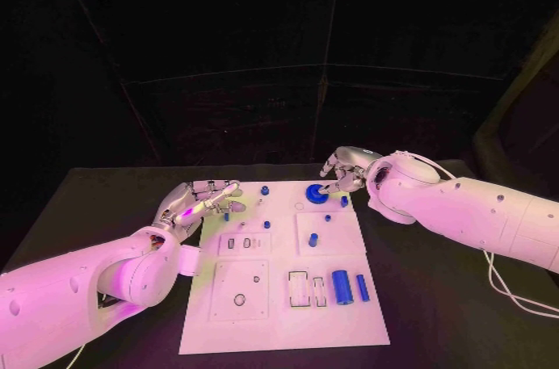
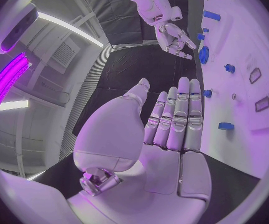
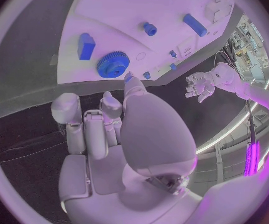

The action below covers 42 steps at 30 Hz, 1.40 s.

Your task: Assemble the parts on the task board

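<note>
One task board (image 1: 279,320), two hands.

White task board (image 1: 279,320) mid-table, blue gear (image 1: 316,193) and small blue parts (image 1: 342,287) on it.

We see a black counter (image 1: 443,320). A white task board (image 1: 279,324) lies flat on its middle, running near to far.

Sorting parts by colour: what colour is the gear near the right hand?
Blue. The gear shows best in the right wrist view.
</note>
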Available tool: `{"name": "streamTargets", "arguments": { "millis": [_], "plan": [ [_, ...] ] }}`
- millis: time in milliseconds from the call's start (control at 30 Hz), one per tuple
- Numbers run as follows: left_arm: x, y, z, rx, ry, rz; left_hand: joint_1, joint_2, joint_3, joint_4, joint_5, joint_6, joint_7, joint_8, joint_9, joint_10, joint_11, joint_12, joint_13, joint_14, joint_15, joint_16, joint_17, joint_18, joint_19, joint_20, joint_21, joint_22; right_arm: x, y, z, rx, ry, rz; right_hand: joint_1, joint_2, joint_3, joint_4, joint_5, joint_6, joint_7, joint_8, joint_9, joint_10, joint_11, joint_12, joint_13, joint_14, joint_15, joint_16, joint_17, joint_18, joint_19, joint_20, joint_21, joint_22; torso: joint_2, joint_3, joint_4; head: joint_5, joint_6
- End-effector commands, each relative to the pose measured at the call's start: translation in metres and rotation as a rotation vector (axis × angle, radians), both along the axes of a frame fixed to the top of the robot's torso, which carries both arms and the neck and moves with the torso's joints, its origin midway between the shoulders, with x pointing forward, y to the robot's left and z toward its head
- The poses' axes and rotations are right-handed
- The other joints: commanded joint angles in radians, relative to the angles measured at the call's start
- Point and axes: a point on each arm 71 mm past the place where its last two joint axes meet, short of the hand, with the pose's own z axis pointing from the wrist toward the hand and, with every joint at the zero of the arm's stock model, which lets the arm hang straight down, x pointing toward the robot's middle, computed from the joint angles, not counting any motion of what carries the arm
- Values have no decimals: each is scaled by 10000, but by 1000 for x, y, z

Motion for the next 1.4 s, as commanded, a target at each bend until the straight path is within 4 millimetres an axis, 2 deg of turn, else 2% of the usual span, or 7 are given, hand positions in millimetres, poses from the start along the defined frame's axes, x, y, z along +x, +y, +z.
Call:
{"name": "streamTargets", "arguments": {
  "millis": [33,367,800,1233,1400],
  "plan": [
    [0,-2,1,-54,-30,-186,29,97,11,-60,-9,-5,29,-51,-12,-1,53,-55,-14,-23,-7,-46,8,38,-60,40,-66,-16,2,3,0,-359,-63,196,88,51,5,-72,47,-23,11,61,11,138,14,273,293,678,79,66,607,-86,99,-5,64,45,-2,-2,5,-3,-23],
    [0,-2,1,-49,-23,-182,29,97,11,-60,-9,-5,29,-51,-12,-1,53,-55,-14,-23,-7,-46,8,38,-60,40,-66,-16,4,14,-5,-677,282,547,69,85,-71,-137,49,-23,27,112,2,442,38,1087,1158,727,102,191,909,-108,153,15,147,182,-6,7,-17,-7,-43],
    [0,-2,1,-55,-28,-190,46,101,16,-86,-9,-3,26,-53,-12,2,51,-58,-14,-20,-9,-52,15,41,-62,41,-69,-19,9,17,-11,-1054,641,577,50,117,-91,-147,0,-44,42,119,-5,489,55,1287,1375,754,119,256,1069,-121,187,29,190,257,-2,9,-4,-34,-27],
    [0,-2,1,-46,-24,-175,46,101,16,-86,-9,-3,26,-53,-12,2,51,-58,-14,-20,-9,-52,15,41,-62,41,-69,-19,11,18,-13,-1272,731,587,241,319,5,-307,13,-36,54,156,-3,529,68,1531,1649,771,137,308,1194,-128,195,51,226,311,-2,21,-7,-38,-55],
    [0,-1,1,-39,-20,-164,46,101,16,-86,-9,-3,26,-53,-12,2,51,-58,-14,-20,-9,-52,15,41,-62,41,-69,-19,11,17,-14,-1399,727,566,439,452,168,-492,-354,-11,57,193,-4,554,70,1670,1809,779,141,336,1268,-136,208,56,262,368,-3,19,-11,-47,-51]
  ]
}}
